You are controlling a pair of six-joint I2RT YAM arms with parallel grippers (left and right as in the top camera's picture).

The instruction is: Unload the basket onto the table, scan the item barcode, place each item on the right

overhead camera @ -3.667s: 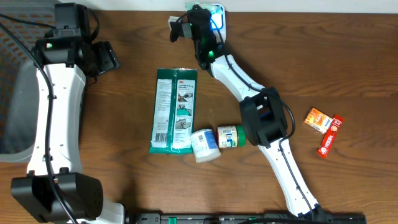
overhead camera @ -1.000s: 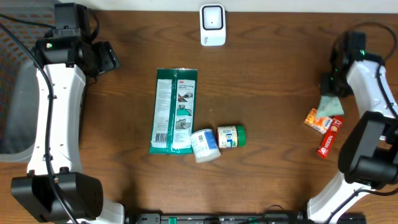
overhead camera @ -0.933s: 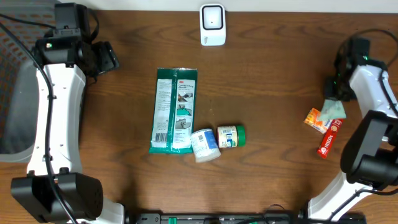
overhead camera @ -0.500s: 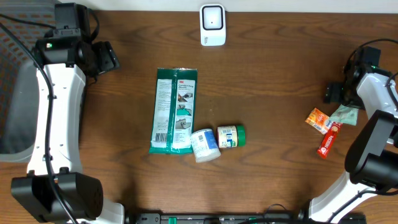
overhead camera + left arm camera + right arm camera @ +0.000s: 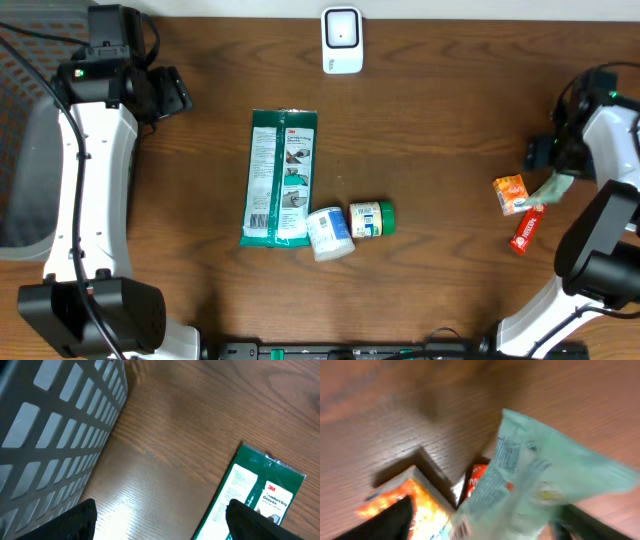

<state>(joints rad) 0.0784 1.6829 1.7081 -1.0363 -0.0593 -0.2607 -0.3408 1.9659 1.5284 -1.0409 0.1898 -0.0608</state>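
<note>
The white barcode scanner (image 5: 341,40) stands at the table's far edge. My right gripper (image 5: 548,168) hovers at the far right, beside an orange packet (image 5: 511,193) and a red bar (image 5: 527,228). In the right wrist view its jaws (image 5: 482,527) stand wide apart. A pale green packet (image 5: 540,475) lies blurred and loose between them, over the orange packet (image 5: 420,510) and red bar (image 5: 477,477). Overhead, the pale green packet (image 5: 556,186) sits just below the gripper. My left gripper (image 5: 175,95) is open and empty at the far left (image 5: 162,527).
A long green glove package (image 5: 281,178) lies mid-table, its corner in the left wrist view (image 5: 255,500). A white tub (image 5: 329,234) and a green jar (image 5: 371,219) lie beside it. A grey basket (image 5: 20,150) borders the left edge (image 5: 50,435).
My right arm carried the pale green packet from the scanner to the right side, then its jaws opened and the packet dropped toward the orange packet and red bar. The left arm stayed still.
</note>
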